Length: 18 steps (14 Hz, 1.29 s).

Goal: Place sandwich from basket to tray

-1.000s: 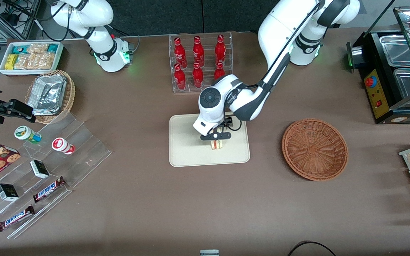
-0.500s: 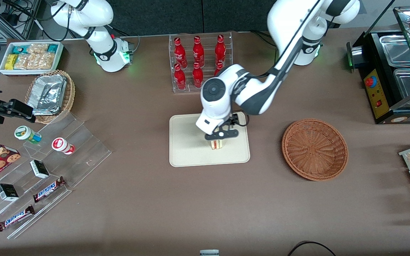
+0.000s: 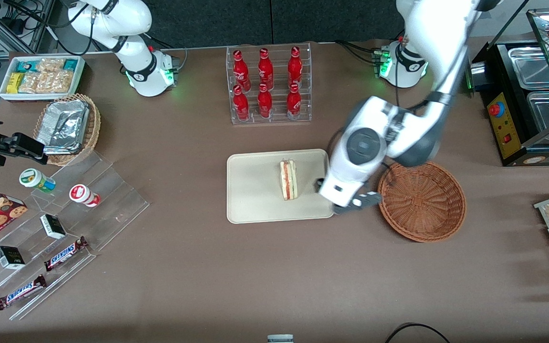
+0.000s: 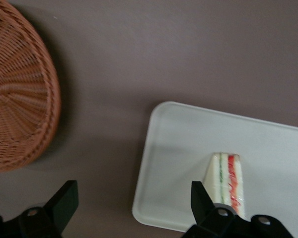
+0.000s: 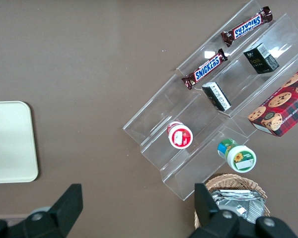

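The sandwich (image 3: 288, 179), a white wedge with red and yellow layers, lies on the cream tray (image 3: 255, 200) near its middle, free of any grip. It also shows in the left wrist view (image 4: 225, 182) on the tray (image 4: 184, 163). My left gripper (image 3: 350, 204) is open and empty, raised over the tray's edge nearest the reddish-brown wicker basket (image 3: 421, 200). In the left wrist view the gripper (image 4: 133, 201) spans the tray's corner and bare table, with the basket (image 4: 15, 94) beside it. The basket holds nothing.
A clear rack of red bottles (image 3: 269, 85) stands farther from the camera than the tray. A black food warmer (image 3: 527, 95) is at the working arm's end. A tiered acrylic shelf with snacks (image 3: 60, 214) and a foil-filled basket (image 3: 67, 126) lie toward the parked arm's end.
My gripper was down around the sandwich on the tray. It has let go, risen and swung toward the basket. The sandwich stays on the tray.
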Motion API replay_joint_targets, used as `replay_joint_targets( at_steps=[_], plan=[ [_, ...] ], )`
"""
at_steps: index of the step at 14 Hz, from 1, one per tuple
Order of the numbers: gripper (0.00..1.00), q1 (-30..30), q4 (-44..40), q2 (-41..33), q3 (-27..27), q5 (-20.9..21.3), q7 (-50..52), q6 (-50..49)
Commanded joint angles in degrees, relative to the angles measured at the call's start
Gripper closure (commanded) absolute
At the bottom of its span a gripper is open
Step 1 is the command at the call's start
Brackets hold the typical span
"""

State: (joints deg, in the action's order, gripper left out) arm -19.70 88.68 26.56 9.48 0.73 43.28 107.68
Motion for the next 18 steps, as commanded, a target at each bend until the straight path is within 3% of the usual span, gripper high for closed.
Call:
replay_joint_targets(
  at_steps=[1,7,9,13,18],
  plan=[
    [0.0,4.4,1.2,-2.6,0.5,-1.9,-4.0,-1.5],
    [0.0,12.1,1.4,-5.8,0.4,-2.1,-10.3,-6.4],
    [0.0,15.3,3.7,-10.0,0.6,-2.2,-19.1,-7.4],
    [0.0,23.3,4.4,-17.3,1.8,-2.3,-34.3,-18.4],
    [0.0,25.5,4.3,-25.6,1.2,-1.3,-36.6,-28.3]
  ],
)
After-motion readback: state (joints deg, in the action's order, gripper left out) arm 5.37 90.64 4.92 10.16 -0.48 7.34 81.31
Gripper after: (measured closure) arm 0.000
